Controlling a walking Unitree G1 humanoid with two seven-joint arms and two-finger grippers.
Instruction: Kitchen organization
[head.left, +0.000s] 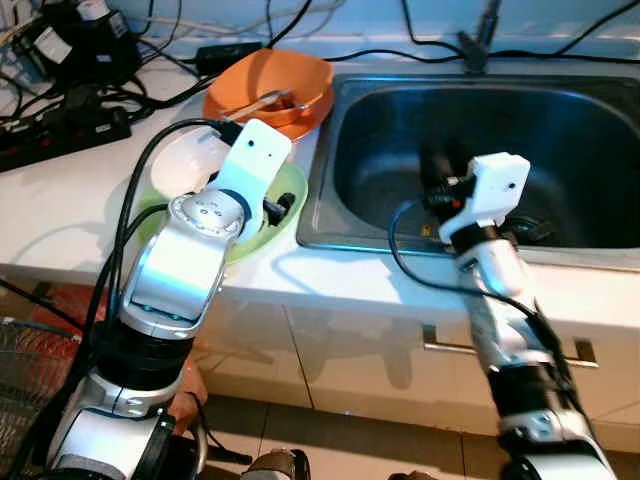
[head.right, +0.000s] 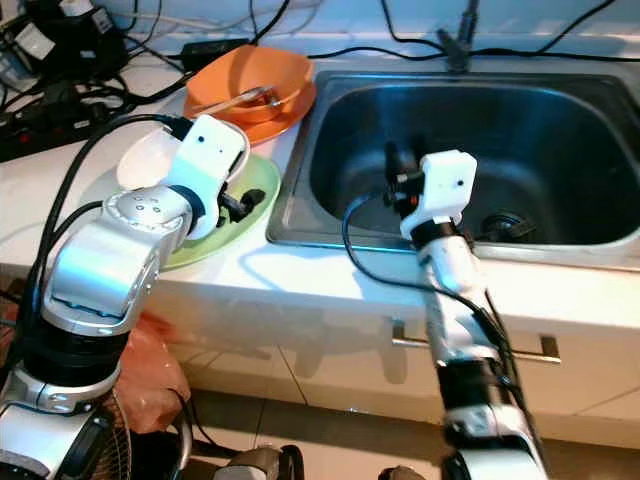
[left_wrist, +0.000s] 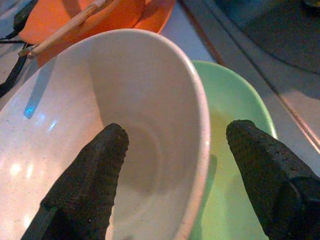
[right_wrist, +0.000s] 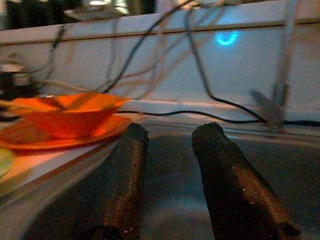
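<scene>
The left gripper (left_wrist: 170, 165) is spreading its 2 fingers (left_wrist: 90, 175) wide astride the rim of the white bowl (left_wrist: 125, 125), 1 finger inside the bowl and 1 outside, not yet clamping. The bowl is sitting on the green plate (left_wrist: 235, 165), which is lying on the counter (head.left: 60, 210) just beside the sink (head.left: 380, 130), on its left. Behind the plate, also left of the sink, the orange bowl (head.left: 270, 85) is resting on an orange plate (head.right: 290, 112) and holding chopsticks (head.left: 262, 100). The right gripper (right_wrist: 170, 180) is hovering above the sink, fingers slightly parted and grasping nothing. Black cables (head.left: 60, 90) are trailing along the counter behind the sink.
</scene>
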